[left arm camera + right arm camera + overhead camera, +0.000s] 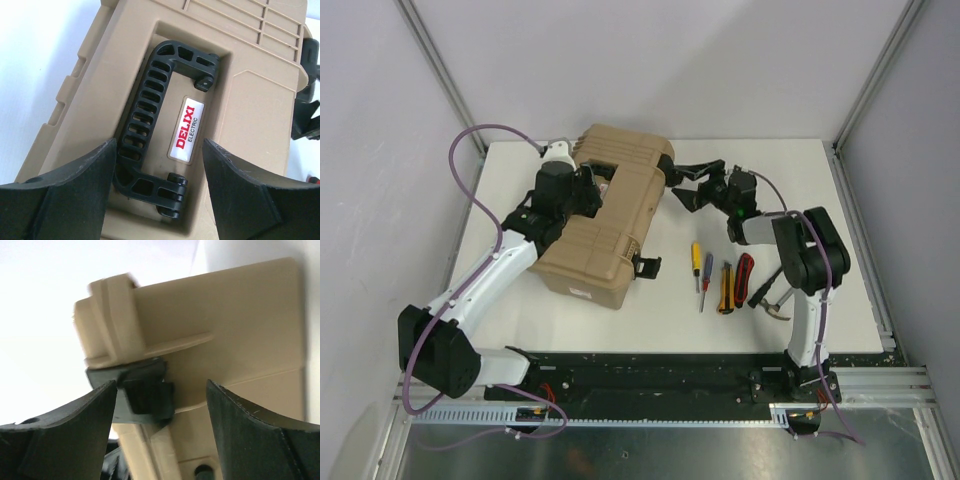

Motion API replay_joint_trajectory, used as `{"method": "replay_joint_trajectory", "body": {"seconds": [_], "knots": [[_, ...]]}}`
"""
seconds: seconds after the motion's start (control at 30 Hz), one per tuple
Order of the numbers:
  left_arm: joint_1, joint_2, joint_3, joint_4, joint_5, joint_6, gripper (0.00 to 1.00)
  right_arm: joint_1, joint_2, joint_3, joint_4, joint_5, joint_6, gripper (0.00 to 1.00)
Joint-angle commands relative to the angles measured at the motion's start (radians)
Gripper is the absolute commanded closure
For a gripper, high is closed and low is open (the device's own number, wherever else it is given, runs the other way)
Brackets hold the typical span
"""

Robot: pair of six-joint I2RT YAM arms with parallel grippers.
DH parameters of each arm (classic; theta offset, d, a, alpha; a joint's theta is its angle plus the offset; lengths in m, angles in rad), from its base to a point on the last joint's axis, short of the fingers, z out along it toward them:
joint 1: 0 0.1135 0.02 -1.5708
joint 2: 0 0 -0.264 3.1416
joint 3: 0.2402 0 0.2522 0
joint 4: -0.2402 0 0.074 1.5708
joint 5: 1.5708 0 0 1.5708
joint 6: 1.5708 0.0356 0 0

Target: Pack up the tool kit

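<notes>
Looks like the unlatching step: the tan case (605, 225) sits shut on the table's (820, 200) left side, with the screwdrivers (701, 272) lying beside it. The right gripper (162, 390) gapes empty at a black latch (142, 395), and the left gripper (160, 150) is spread open over the handle (150, 125). Next, that latch needs flipping.

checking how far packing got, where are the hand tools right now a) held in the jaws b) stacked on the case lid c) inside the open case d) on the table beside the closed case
d: the yellow-handled screwdriver, yellow knife and red-black pliers lie on the white table, right of the tan tool case, whose lid is down.
</notes>
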State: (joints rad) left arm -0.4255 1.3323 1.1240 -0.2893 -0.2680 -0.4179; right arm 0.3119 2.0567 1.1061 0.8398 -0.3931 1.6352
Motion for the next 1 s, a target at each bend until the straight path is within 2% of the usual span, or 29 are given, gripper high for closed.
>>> {"method": "replay_joint_trajectory", "body": {"seconds": [0.0,0.23,0.37,0.53,0.63,0.77,0.97], "knots": [[-0.045,0.073,-0.066,-0.169,0.119,-0.097,0.27,0.012,-0.169,0.035,0.129,-0.082,-0.006,0.23],[-0.045,0.071,-0.066,-0.171,0.115,-0.1,0.27,0.007,-0.189,0.033,0.134,-0.074,-0.031,0.19],[-0.045,0.071,-0.064,-0.17,0.117,-0.101,0.27,0.005,-0.202,0.033,0.05,-0.091,-0.094,0.13],[-0.046,0.075,-0.063,-0.17,0.117,-0.101,0.26,0.007,-0.262,0.072,-0.208,-0.077,-0.299,0.03],[-0.045,0.078,-0.063,-0.17,0.119,-0.101,0.25,0.012,-0.269,0.137,-0.385,-0.074,-0.424,0.01],[-0.045,0.075,-0.064,-0.171,0.119,-0.101,0.23,0.038,-0.244,0.31,-0.706,-0.033,-0.637,0.01],[-0.045,0.07,-0.074,-0.169,0.125,-0.099,0.22,0.067,-0.223,0.39,-0.829,0.057,-0.765,0.01]]}}
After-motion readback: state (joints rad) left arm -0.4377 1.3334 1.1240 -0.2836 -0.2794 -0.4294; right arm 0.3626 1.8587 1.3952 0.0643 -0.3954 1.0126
